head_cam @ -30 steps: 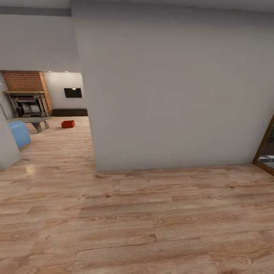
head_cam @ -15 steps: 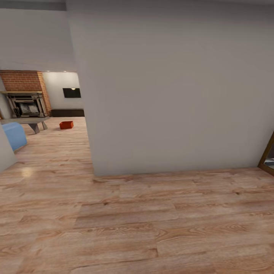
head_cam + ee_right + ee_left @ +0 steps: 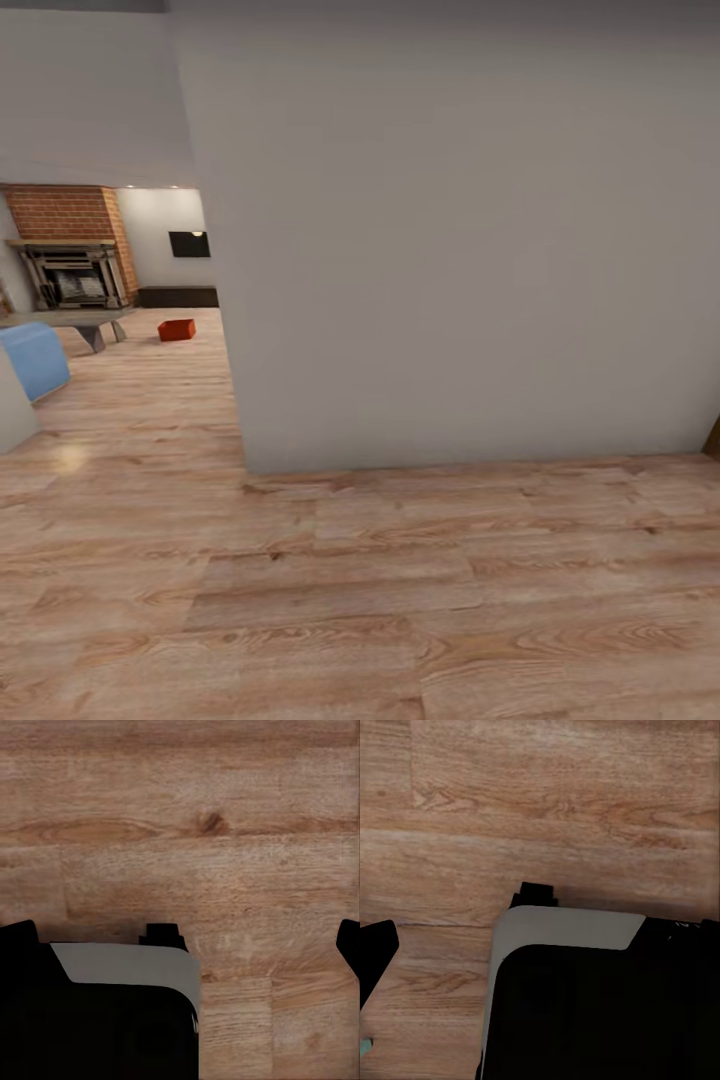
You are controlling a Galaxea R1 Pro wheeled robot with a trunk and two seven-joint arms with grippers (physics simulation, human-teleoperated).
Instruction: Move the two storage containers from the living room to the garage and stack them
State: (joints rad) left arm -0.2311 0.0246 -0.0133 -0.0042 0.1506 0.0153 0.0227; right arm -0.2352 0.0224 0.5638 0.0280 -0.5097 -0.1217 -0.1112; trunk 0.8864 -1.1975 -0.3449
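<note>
Fetching comes first: one container (image 3: 176, 329) sits far ahead-left of my grippers. Whether they're spread, I cannot tell; next I drive round the wall (image 3: 450, 230).

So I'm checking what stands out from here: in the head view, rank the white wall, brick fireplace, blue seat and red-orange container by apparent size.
1. White wall
2. Brick fireplace
3. Blue seat, though cut off and nearer
4. Red-orange container, far off

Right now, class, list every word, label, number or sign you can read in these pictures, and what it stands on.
None can be read.
The storage container is plain red-orange, no marks.
The dark wall panel is blank.
The white wall and wood-plank floor carry no writing.
</note>
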